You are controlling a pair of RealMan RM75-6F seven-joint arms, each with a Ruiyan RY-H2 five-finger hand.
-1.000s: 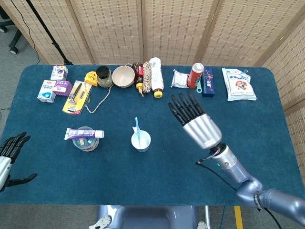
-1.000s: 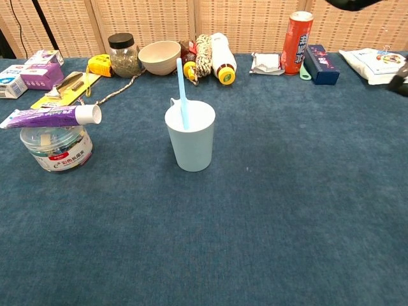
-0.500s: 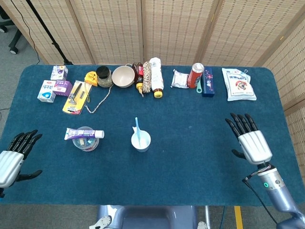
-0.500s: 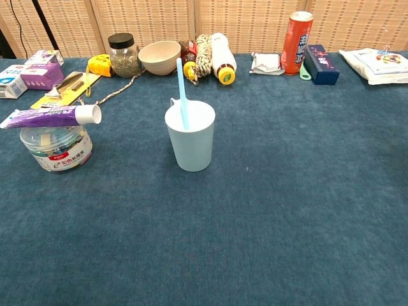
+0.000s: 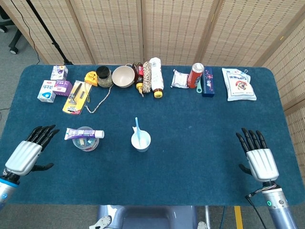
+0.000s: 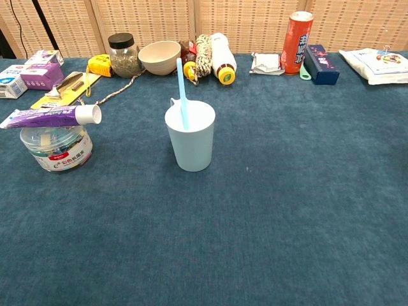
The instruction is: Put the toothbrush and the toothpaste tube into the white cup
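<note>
**Operator:** State the position of the task items, taking the white cup (image 5: 141,141) as the reference.

**Technician:** The blue toothbrush (image 6: 182,93) stands in the cup, handle tilted over the rim. The toothpaste tube (image 5: 84,133) lies well to the left of the cup, flat across the lid of a clear plastic jar (image 6: 57,146), white cap pointing toward the cup. In my judgement the tube is the step in hand.

**Operator:** Hand condition?

**Technician:** The left hand (image 5: 29,152) hovers further left of the jar, fingers extended and apart, holding nothing. The right hand (image 5: 259,158) sits far right of the cup near the table edge, likewise spread and empty.

**Operator:** Recommended procedure?

**Technician:** Use the left hand. Pinch the tube across its body near the middle, lift straight up so the jar is not dragged, carry it to the cup, tip it upright and lower it beside the toothbrush.

**Operator:** Obstructions?

**Technician:** The jar may slide or tip under a sideways push. The toothbrush occupies part of the cup mouth. The ceramic bowl (image 5: 123,76), glass jar (image 5: 104,76), red can (image 5: 196,75) and boxes (image 5: 54,87) line the far edge behind the cup, out of the path.
</note>
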